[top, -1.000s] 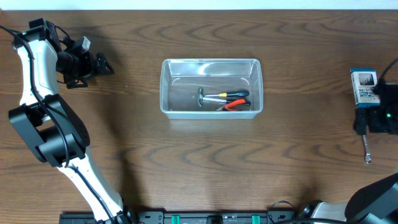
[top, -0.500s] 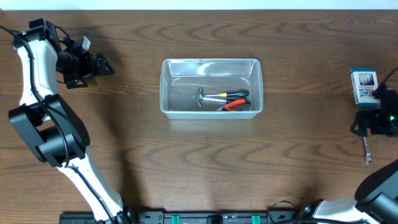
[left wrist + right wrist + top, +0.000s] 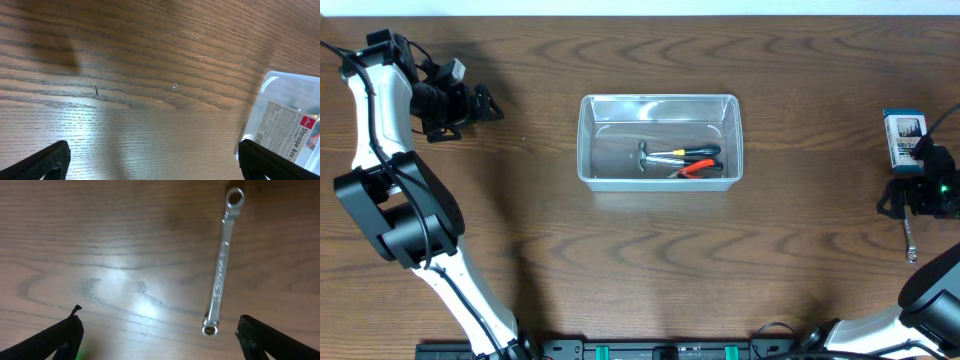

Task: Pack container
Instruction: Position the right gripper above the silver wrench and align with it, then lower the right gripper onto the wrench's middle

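The clear plastic container (image 3: 660, 105) stands mid-table and holds a few hand tools with red and yellow handles (image 3: 685, 160). Its labelled corner shows at the right of the left wrist view (image 3: 285, 115). My left gripper (image 3: 488, 105) is open and empty at the far left, well away from the container; its fingertips (image 3: 50, 160) frame bare wood. My right gripper (image 3: 910, 210) is open at the far right, just above a silver wrench (image 3: 910, 240). In the right wrist view the wrench (image 3: 222, 265) lies on the table ahead of my gripper (image 3: 160, 340), nearer the right fingertip (image 3: 275, 337).
A small blue-and-white cardboard box (image 3: 905, 138) lies just behind the right gripper at the table's right edge. Brown wood tabletop (image 3: 620, 250) surrounds the container.
The right gripper has moved lower, over the wrench. The left arm, the container and the wrench have not moved.
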Robot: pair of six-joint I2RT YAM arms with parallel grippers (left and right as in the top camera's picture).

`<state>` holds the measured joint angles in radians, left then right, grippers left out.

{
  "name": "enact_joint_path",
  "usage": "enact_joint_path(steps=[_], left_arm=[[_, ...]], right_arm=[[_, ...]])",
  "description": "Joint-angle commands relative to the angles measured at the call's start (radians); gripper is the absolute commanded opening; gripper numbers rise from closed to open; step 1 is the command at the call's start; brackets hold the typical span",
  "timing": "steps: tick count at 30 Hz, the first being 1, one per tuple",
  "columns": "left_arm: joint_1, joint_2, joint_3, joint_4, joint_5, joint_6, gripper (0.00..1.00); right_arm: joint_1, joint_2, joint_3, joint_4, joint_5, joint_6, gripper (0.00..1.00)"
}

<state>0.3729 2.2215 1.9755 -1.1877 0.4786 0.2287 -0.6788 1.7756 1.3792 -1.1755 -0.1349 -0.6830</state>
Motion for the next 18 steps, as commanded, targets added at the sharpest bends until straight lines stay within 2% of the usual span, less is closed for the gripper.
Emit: enact_joint_path(steps=[1, 14, 18], left_arm=[[0.002, -0.030, 0.020, -0.003, -0.005, 0.001, 0.98], [0.002, -0.030, 0.020, -0.003, -0.005, 0.001, 0.98], [0.002, -0.030, 0.020, -0.002, -0.005, 0.001, 0.98]], right_arm=[[-0.008, 0.008, -0.002, 0.018, -0.055, -0.048, 0.99], [-0.010, 0.058, -0.002, 0.051, 0.028, -0.051, 0.99], [-0.010, 0.089, -0.002, 0.055, 0.089, 0.008, 0.99]])
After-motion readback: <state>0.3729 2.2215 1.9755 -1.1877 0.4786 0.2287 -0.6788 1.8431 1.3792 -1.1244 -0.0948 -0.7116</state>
